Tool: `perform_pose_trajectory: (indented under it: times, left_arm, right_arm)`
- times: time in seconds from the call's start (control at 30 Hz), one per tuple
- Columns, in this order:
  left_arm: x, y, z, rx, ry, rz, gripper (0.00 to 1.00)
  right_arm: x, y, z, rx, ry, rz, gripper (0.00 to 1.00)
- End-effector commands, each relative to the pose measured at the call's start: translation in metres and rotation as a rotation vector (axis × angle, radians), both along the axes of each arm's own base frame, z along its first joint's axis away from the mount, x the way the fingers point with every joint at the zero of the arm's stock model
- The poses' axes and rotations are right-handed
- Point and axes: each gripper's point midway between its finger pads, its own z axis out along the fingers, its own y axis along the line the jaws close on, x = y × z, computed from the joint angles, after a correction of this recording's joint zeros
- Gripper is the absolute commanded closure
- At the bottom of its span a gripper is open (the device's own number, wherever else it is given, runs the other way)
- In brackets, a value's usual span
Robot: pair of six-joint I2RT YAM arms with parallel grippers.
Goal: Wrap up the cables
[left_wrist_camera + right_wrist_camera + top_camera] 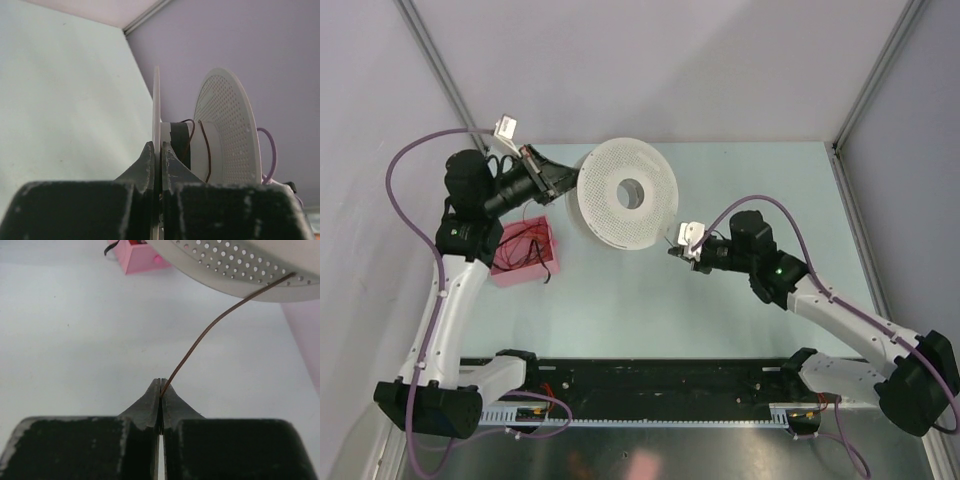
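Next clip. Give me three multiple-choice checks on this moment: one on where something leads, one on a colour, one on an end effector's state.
1. The cable in the right end effector runs up to:
A the floor
B the other arm
C the spool

2. The tray beside the left arm is:
A pink
B blue
C green

3. The left end effector is:
A wide open
B shut on the spool's flange
C shut on a loose cable

Answers:
1 C: the right wrist view shows the brown strand rising from the closed fingertips to the perforated disc.
2 A: its walls are pink in the top view.
3 B: the left wrist view shows both fingers pressed against the thin white disc edge.
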Motion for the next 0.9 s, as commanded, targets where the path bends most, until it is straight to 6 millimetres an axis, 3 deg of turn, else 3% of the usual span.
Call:
perform_pose_trajectory:
  times: [0.0,0.1,0.23,0.53,0.7,0.87]
  left_arm:
    - [-0.034,-0.009,0.072,-0.056,-0.217,-0.124,1.00]
    - [-0.041,-0.011,0.083,-0.058,-0.244,-0.144,1.00]
    - [-0.043,-0.012,0.088,-0.060,-0.254,-0.157,1.00]
    - [-0.044,-0.013,0.100,-0.075,-0.274,-0.179,1.00]
    - [-0.042,-0.013,0.101,-0.098,-0.260,-0.174,1.00]
    - [-0.037,-0.012,0.101,-0.114,-0.246,-0.158,1.00]
  right_arm:
    - [-0.001,0.005,0.043,0.130,-0.085,0.016,0.90]
    - [-0.002,0.000,0.052,0.147,-0.101,-0.001,0.69]
    - [-0.005,-0.012,0.067,0.178,-0.110,-0.032,0.49]
    - [-0.007,-0.044,0.087,0.268,-0.021,-0.141,0.24]
    - [0.003,-0.053,0.084,0.364,0.182,-0.274,0.19]
    - [-0.018,-0.041,0.084,0.424,0.386,-0.196,0.24]
